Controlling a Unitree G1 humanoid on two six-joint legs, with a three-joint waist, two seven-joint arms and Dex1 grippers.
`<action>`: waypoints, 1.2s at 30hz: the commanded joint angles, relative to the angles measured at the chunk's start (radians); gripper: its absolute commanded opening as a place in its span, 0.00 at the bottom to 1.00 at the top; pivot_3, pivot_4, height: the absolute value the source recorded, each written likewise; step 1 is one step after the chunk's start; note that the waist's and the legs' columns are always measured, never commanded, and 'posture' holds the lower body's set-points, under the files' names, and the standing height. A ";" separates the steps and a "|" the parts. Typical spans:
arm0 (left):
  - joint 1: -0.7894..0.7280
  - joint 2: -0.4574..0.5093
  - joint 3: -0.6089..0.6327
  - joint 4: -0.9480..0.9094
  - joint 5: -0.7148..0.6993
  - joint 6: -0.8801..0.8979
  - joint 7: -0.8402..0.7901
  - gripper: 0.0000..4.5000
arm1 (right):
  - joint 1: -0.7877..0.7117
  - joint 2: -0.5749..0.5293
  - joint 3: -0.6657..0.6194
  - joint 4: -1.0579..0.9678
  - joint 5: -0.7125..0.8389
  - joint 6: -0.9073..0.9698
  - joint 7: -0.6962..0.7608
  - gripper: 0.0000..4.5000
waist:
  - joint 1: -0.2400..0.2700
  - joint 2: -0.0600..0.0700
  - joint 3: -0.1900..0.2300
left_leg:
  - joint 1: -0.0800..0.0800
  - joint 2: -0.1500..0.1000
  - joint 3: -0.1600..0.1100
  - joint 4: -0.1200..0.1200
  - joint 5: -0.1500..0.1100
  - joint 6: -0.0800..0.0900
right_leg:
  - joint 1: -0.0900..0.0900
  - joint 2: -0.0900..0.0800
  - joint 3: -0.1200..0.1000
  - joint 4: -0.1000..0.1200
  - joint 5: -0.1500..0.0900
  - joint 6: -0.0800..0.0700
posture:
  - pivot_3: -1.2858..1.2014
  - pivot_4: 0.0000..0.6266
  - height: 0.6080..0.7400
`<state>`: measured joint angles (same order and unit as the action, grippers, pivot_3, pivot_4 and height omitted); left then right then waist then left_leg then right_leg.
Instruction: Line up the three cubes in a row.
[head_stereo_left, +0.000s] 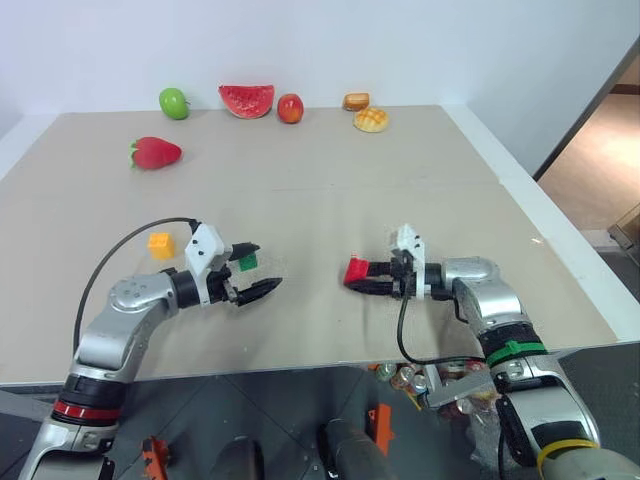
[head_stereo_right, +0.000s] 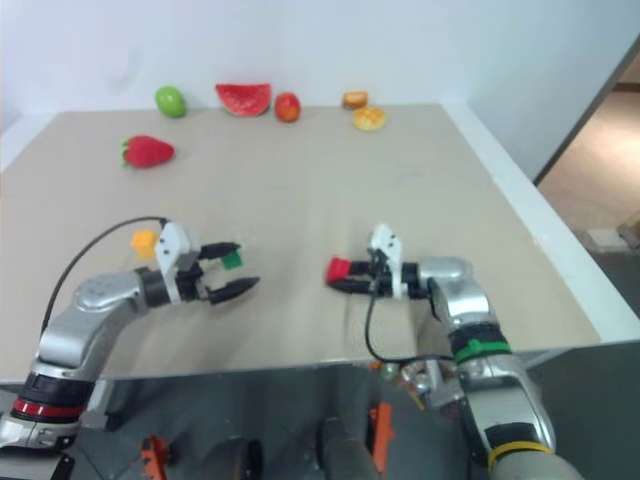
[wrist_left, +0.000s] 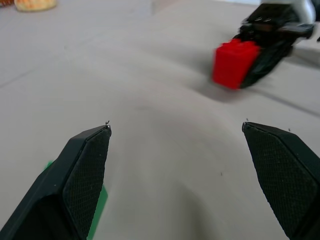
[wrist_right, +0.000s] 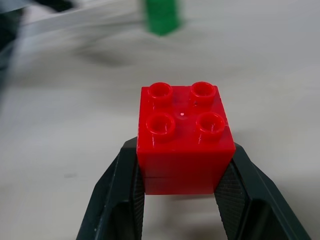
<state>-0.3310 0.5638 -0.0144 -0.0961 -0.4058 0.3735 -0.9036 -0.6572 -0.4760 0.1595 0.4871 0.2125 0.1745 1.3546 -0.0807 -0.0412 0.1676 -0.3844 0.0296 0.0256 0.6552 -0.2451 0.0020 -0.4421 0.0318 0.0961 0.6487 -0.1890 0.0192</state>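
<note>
The right gripper (head_stereo_left: 358, 276), low and right of centre in the left eye view, is clamped on the red cube (wrist_right: 185, 140); the right wrist view shows its two black fingers (wrist_right: 122, 200) pressing the cube's opposite side walls, studs up. The cube looks like hard, light, glossy plastic: stiff enough not to deform, probably a little slick, so flat pads squarely on two plain side faces, below the studs, seem the best hold, as here.

The left gripper (head_stereo_left: 252, 273), lower left of centre, stands wide open and empty. The green cube (head_stereo_left: 247, 262) sits on the table just beside its upper finger, and the yellow-orange cube (head_stereo_left: 160, 244) lies further left, near that arm's wrist. The three cubes are not yet in a row.

The table (head_stereo_left: 330, 190) is a flat, matt beige board. Along its far edge, at the top of the frame, lie a toy apple (head_stereo_left: 174, 102), a watermelon slice (head_stereo_left: 246, 99), a peach-like fruit (head_stereo_left: 290, 107) and two bread-like toys (head_stereo_left: 366, 113); a toy strawberry (head_stereo_left: 155, 153) sits upper left. A pale wall rises behind.
</note>
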 joint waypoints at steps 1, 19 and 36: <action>0.006 0.018 0.036 -0.060 -0.040 0.023 -0.011 0.97 | 0.002 -0.013 0.022 -0.025 -0.011 -0.048 0.044 0.42 | 0.002 0.000 0.000 | 0.000 0.000 0.000 0.000 0.000 0.000 | 0.000 0.000 0.000 0.000 0.000 0.000 | 0.52 0.24 1.00; 0.184 0.132 0.176 -0.249 -0.153 0.173 0.023 0.97 | -0.166 0.036 0.074 0.359 -0.108 -0.485 0.187 0.42 | 0.001 -0.001 0.001 | 0.001 0.000 0.001 0.000 0.000 0.000 | 0.000 -0.002 0.001 0.000 -0.001 -0.002 | 0.52 0.24 1.00; 0.252 0.125 0.212 -0.296 -0.162 0.189 0.108 0.97 | -0.204 0.098 0.098 0.428 -0.165 -0.514 0.169 1.00 | 0.000 -0.001 0.001 | 0.002 0.001 0.001 -0.001 0.000 -0.001 | 0.000 0.000 0.000 0.001 -0.002 -0.004 | 0.52 0.24 1.00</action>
<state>-0.0879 0.6837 0.1671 -0.3560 -0.5707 0.5674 -0.8134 -0.8541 -0.3840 0.2434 0.9075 0.0688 -0.3259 1.5129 -0.0809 -0.0422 0.1682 -0.3823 0.0310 0.0266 0.6542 -0.2456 0.0011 -0.4418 0.0314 0.0960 0.6495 -0.1909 0.0155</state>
